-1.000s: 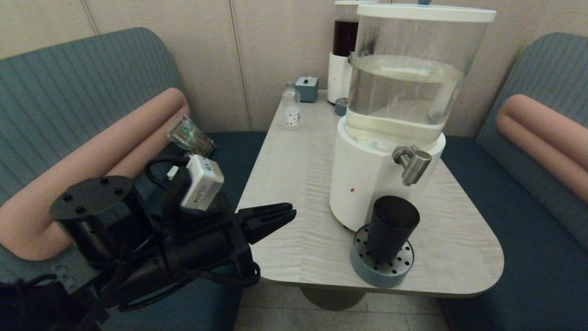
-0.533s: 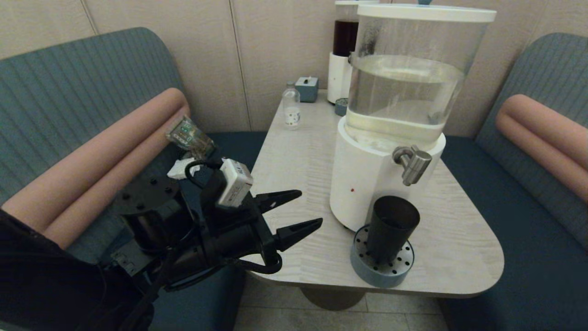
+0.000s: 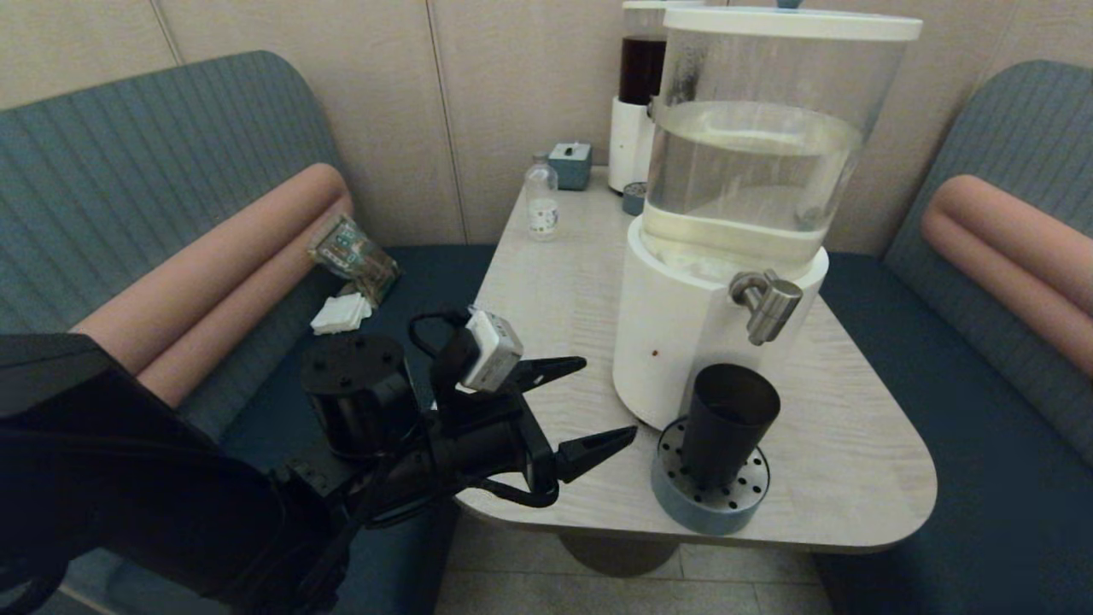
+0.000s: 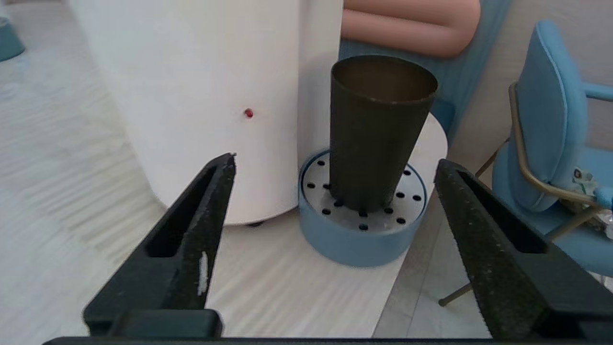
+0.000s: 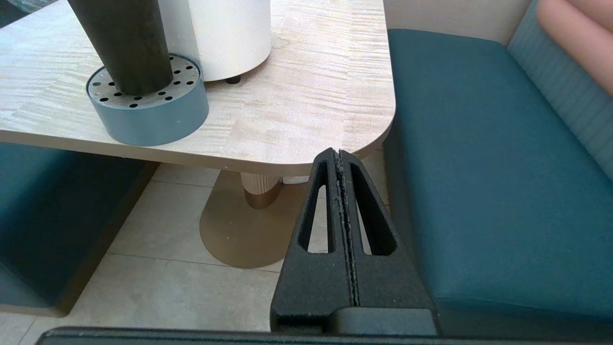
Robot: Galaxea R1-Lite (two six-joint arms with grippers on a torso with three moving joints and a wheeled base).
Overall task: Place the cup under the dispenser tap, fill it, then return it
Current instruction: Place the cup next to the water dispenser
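Note:
The dark tapered cup [image 3: 727,423] [image 4: 378,129] [image 5: 122,43] stands upright on a round blue drip tray [image 3: 679,506] [image 4: 352,242] with a perforated top. Above it, slightly to the right, juts the brushed-silver tap [image 3: 766,304] of the big clear-tank dispenser [image 3: 751,162]. My left gripper [image 3: 608,403] [image 4: 335,163] hovers over the table's front left, a short way left of the cup, open wide with nothing between its fingers. My right gripper [image 5: 339,152] is shut and empty, parked low off the table's front right corner, out of the head view.
A slimmer dispenser with a dark red tank [image 3: 639,85], a small clear bottle [image 3: 541,203], a teal box [image 3: 569,164] and a small blue drip tray stand at the table's far end. Teal benches with pink bolsters flank the table [image 3: 546,290]. A packet [image 3: 352,252] lies on the left bench.
My left gripper has opened from shut and moved right over the table toward the cup. The cup and dispenser have not moved.

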